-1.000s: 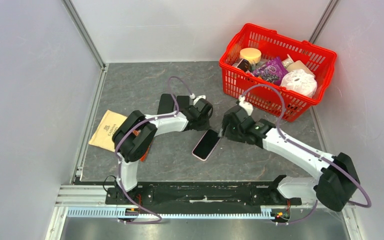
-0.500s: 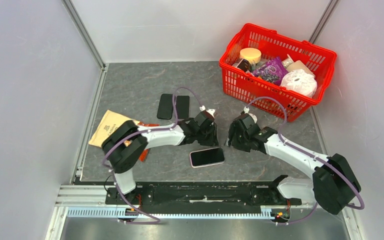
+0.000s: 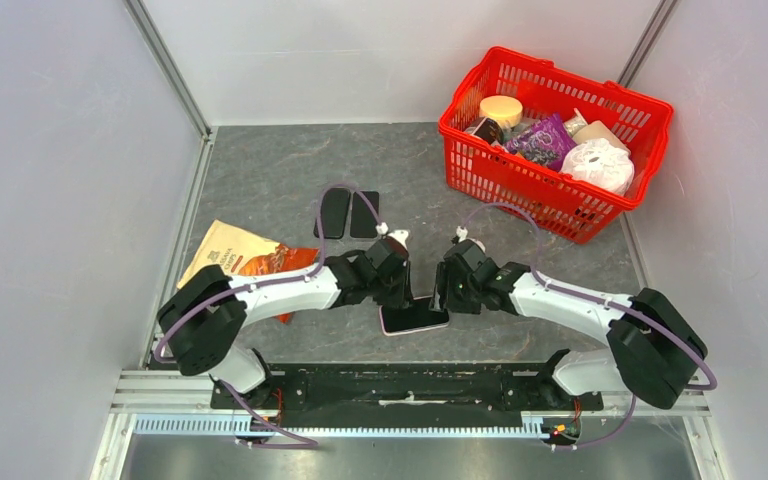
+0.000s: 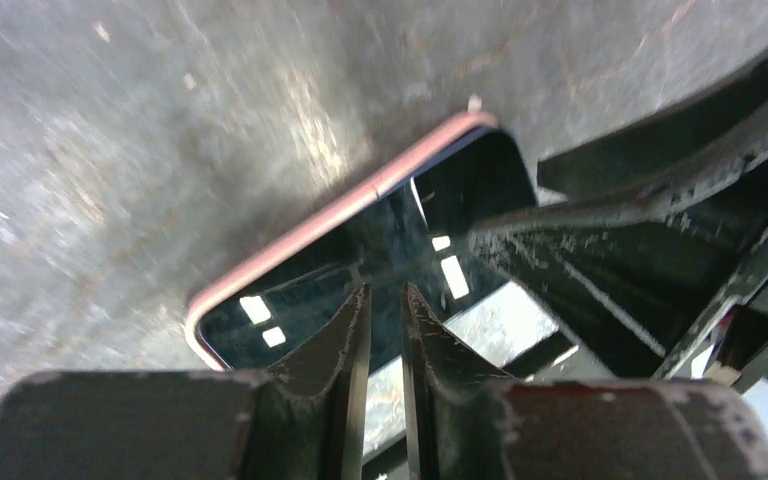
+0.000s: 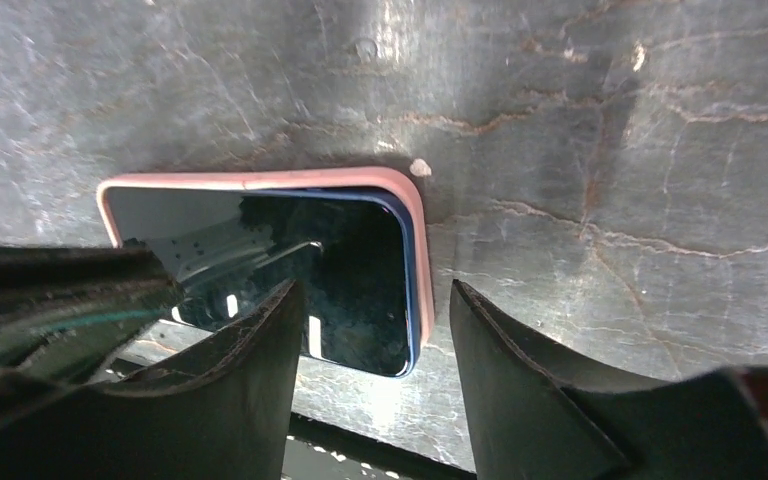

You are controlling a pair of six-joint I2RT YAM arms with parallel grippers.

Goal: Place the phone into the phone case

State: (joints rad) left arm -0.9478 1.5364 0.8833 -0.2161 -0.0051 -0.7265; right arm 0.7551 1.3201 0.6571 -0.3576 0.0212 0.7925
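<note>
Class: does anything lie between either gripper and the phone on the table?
Nothing visible does. The left gripper is directly over the phone; the open right gripper is over its end, where the pink case wraps it.

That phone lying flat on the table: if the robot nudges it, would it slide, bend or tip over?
Probably slides rather than tips: the phone lies flat, screen up, on the table. It looks rigid, so it should move as one piece. Its glossy glass may be slippery; the rim of the pink case likely grips better.
</note>
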